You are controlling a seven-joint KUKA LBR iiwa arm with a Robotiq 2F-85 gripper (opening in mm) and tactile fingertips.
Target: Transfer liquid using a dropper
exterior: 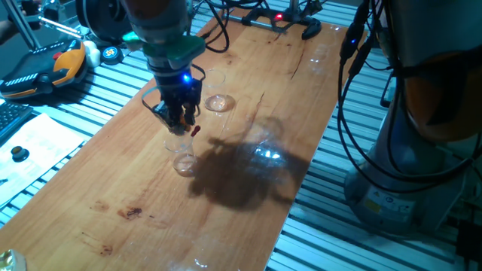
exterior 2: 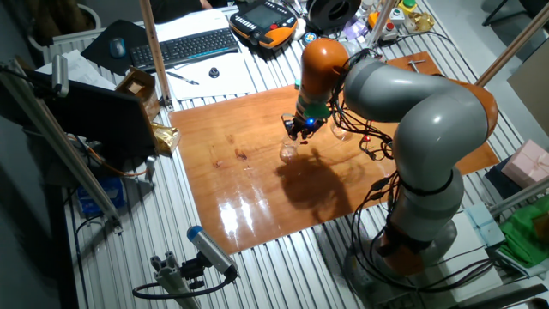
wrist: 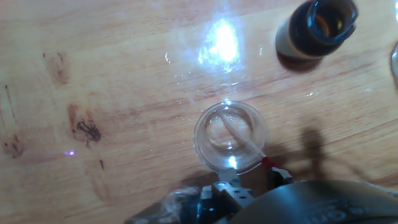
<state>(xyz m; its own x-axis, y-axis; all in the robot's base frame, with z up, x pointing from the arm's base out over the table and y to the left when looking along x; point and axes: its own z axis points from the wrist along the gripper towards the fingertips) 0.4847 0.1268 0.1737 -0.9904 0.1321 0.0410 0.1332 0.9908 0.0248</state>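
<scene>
The dropper [wrist: 239, 138] is a thin clear tube. It slants into a small clear beaker [wrist: 205, 152], and its reddish end [wrist: 267, 163] sits at the beaker's near rim, right at my fingertips. My gripper [wrist: 254, 180] hangs just above the beaker and is part open by the reddish end. In one fixed view the gripper [exterior: 183, 120] is over the beaker [exterior: 183, 156], with the red end [exterior: 196, 129] by the fingers. In the other fixed view the gripper [exterior 2: 302, 130] is above the beaker [exterior 2: 287, 151].
An open amber-brown bottle [wrist: 317, 25] stands beyond the beaker to the right. A second clear beaker [exterior: 219, 103] stands behind the gripper. A dark stain [wrist: 87, 129] marks the wooden board [exterior: 113, 188]. Cables and tools lie beyond the board's far edge.
</scene>
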